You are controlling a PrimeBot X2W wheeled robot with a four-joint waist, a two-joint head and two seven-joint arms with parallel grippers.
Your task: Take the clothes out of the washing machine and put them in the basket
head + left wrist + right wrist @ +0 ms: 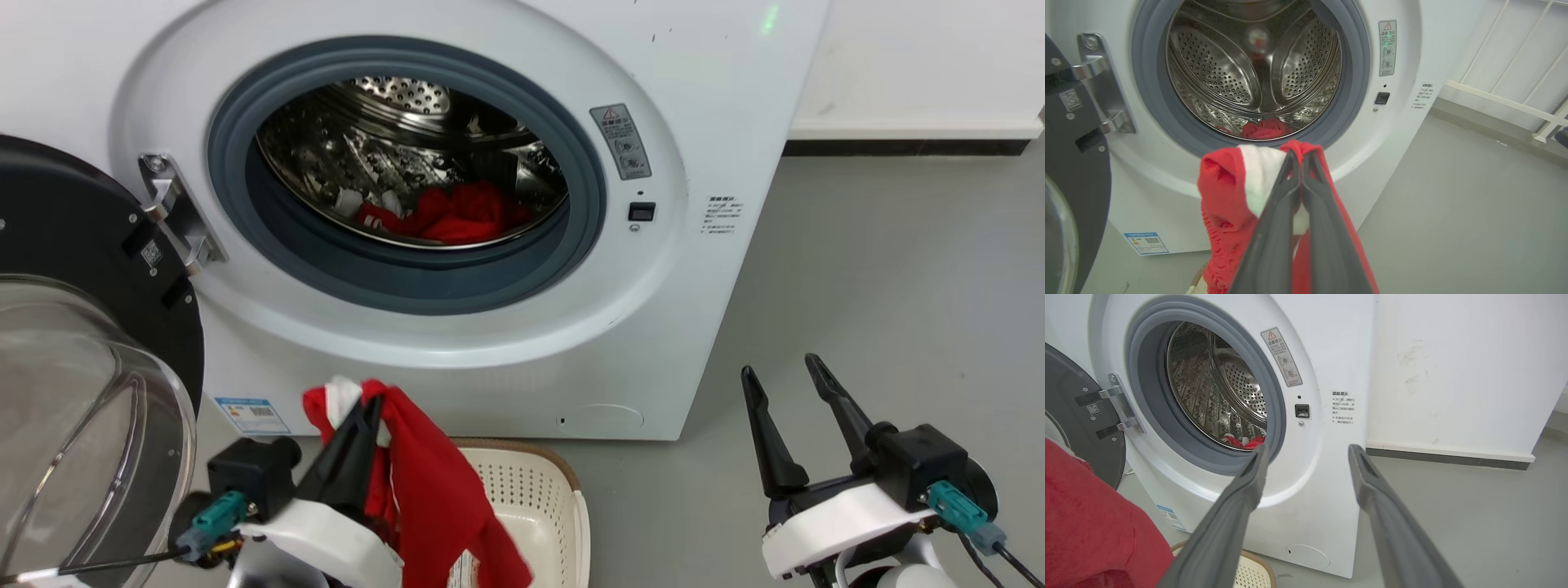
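The left gripper (369, 408) is pinched shut on a soft bright red garment with white trim (441, 498), hanging limp above the left side of the cream perforated plastic basket (531, 482) before the white front-loading washing machine (702, 245); the right gripper (780, 367) stands open, empty. More red clothes (461, 214) lie at the bottom of the shiny perforated steel drum (384, 139). Light and floppy, they likely want pinching at a raised fold, lest loose ends snag the grey rubber ring (586, 204).

One washing machine (702, 269), one basket (535, 490), two end effectors (369, 406) (779, 365), two clothes clumps (457, 214) (433, 482).
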